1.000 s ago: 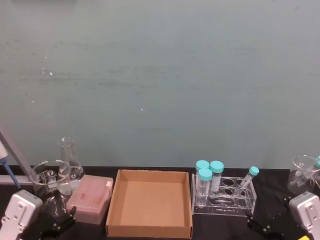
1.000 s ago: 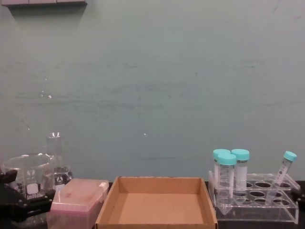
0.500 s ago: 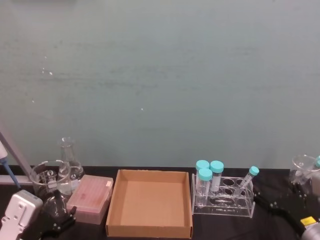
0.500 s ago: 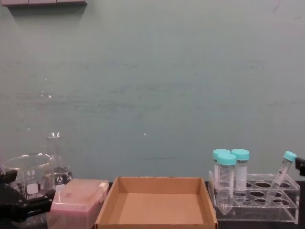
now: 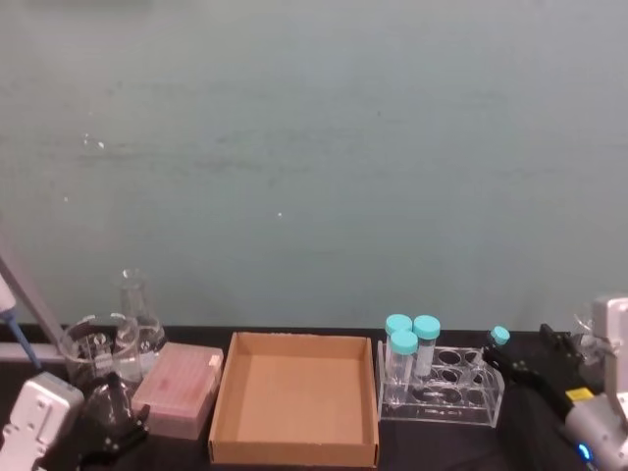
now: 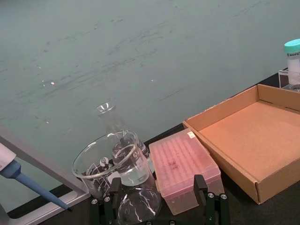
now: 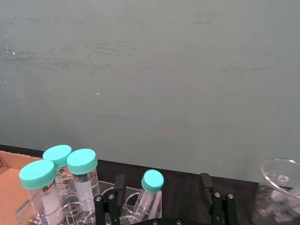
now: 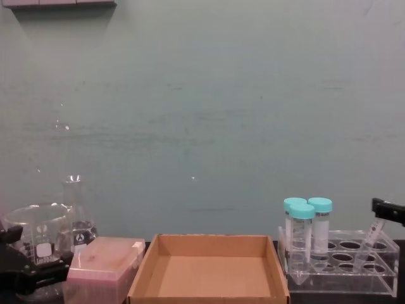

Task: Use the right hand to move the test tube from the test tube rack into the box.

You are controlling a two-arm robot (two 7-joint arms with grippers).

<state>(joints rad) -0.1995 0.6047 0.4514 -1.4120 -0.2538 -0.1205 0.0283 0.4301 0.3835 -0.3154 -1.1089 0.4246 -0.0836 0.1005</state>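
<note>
Test tube [image 7: 150, 190] is seen tilted in the rack [image 5: 440, 394] at lower right, framed by the spread, empty right gripper [image 7: 161, 183]; left gripper [image 6: 157, 182] is parked open lower left

Dim, flat, even light — faint shadows, small white glints on the wall [image 5: 279, 214] and beaker [image 6: 110, 161].

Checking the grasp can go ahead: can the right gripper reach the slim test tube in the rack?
Probably yes. The right gripper is open, its fingers either side of the slim test tube; the wider tubes stand apart from it.
</note>
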